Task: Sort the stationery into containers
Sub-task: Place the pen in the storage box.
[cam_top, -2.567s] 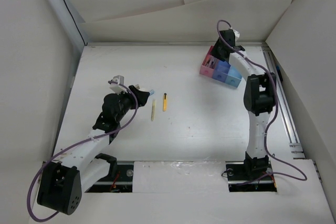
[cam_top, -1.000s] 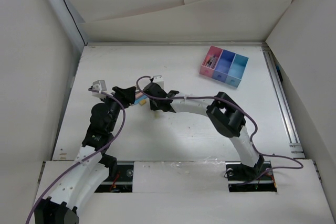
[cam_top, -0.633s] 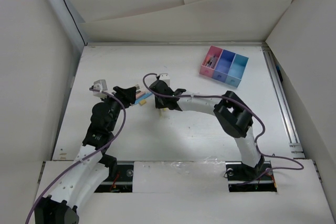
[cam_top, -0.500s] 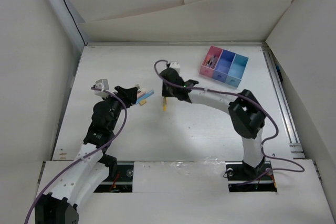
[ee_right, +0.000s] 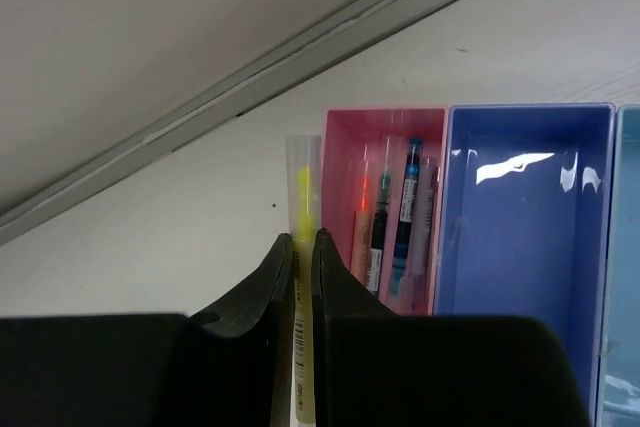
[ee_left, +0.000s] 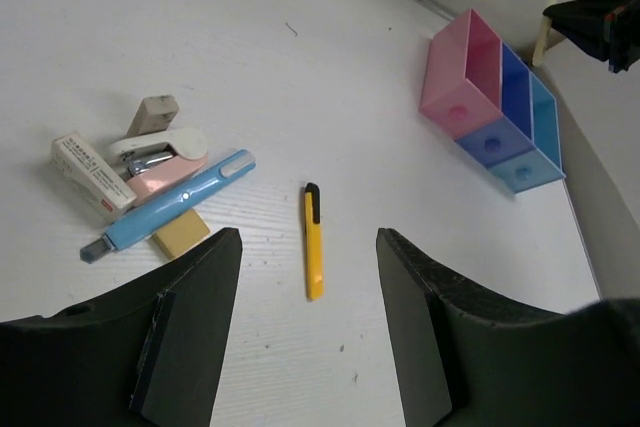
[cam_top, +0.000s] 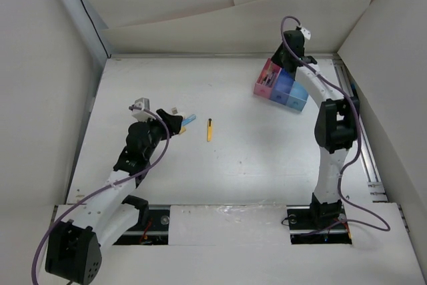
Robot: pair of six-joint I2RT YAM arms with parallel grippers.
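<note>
My right gripper (ee_right: pixel 302 239) is shut on a pale yellow highlighter (ee_right: pixel 303 187), held just left of the pink compartment (ee_right: pixel 390 197) of the containers (cam_top: pixel 283 89). That compartment holds several pens; the dark blue one (ee_right: pixel 520 227) beside it looks bare. In the top view the right gripper (cam_top: pixel 291 53) hangs over the tray's far left corner. A yellow utility knife with a black tip (cam_top: pixel 209 129) lies mid-table. My left gripper (ee_left: pixel 308 237) is open and empty, hovering off to the side of that knife (ee_left: pixel 314 262). In the top view the left gripper (cam_top: pixel 177 125) sits left of it.
A small pile lies by the left gripper: a light blue pen (ee_left: pixel 170 205), a pink and white stapler (ee_left: pixel 158 152), a tan eraser (ee_left: pixel 180 233) and a small white box (ee_left: pixel 92 169). Paper walls rise around the table, and a metal rail (cam_top: pixel 360 131) runs along its right edge.
The right arm swung from mid-table to the containers at the back right, carrying the pale yellow highlighter off the table. The left arm shifted slightly and its jaws stayed open.
</note>
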